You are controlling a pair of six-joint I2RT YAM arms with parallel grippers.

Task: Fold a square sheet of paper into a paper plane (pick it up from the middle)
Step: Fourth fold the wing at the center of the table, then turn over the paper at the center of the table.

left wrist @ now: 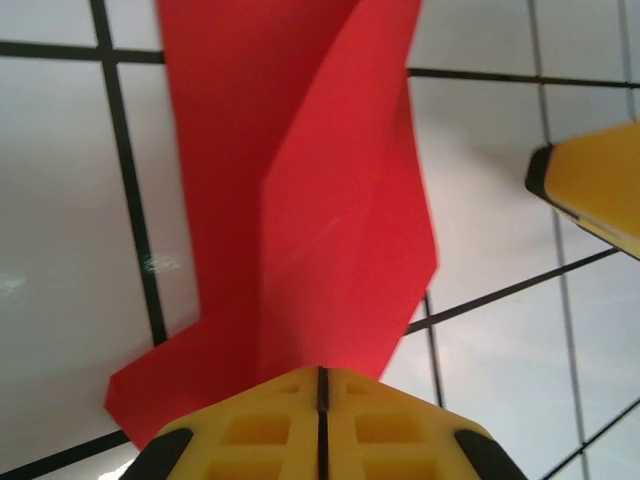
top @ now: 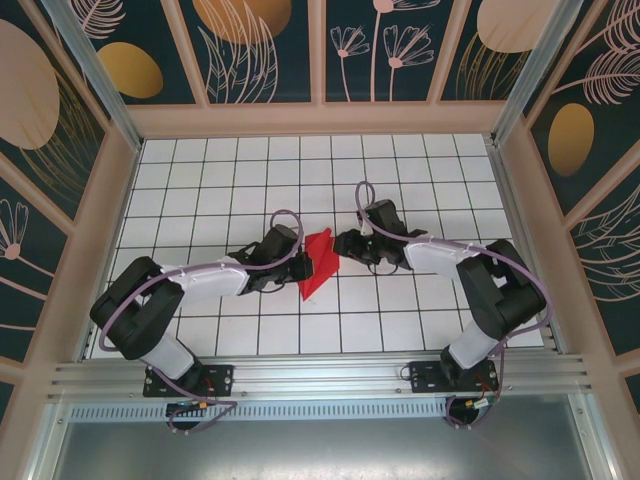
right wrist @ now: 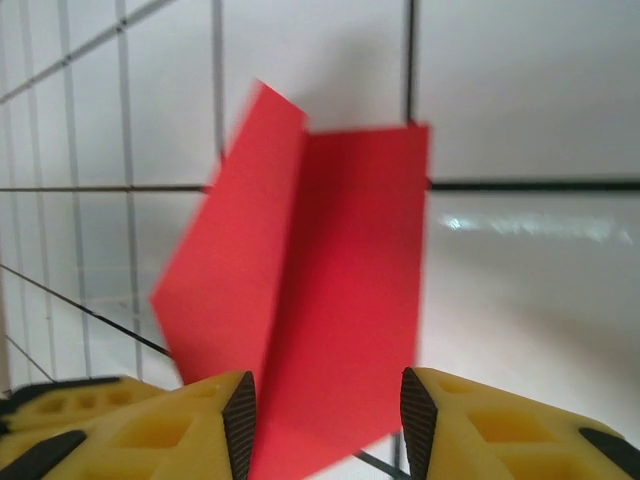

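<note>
From above: red paper (top: 318, 262), partly folded and standing up off the table (top: 200, 180), near the middle of the white grid. Flanked by the left gripper (top: 299, 266) at its near-left edge and the right gripper (top: 343, 245) just beside its far-right edge. All round, a tan frame and dark walls (top: 60, 110) painted with leaves. Along the near edge, a metal rail (top: 320, 375) by the arm bases.

From the left wrist: left gripper (left wrist: 320, 378) closed tight, its tips over the lower part of the paper (left wrist: 330, 200). Creased flaps rising away over glossy tiles.

From the right wrist: right gripper (right wrist: 328, 415) with jaws parted, paper (right wrist: 330, 290) lying between the pads (right wrist: 240, 415). One crease down its length. No clamping to be seen.

Probably very light and thin, limp away from the creases, stiffer along them. Easily crumpled or torn, and likely to slide on such a shiny surface. Best taken at an edge or along a fold, with a flat, gentle pinch.
</note>
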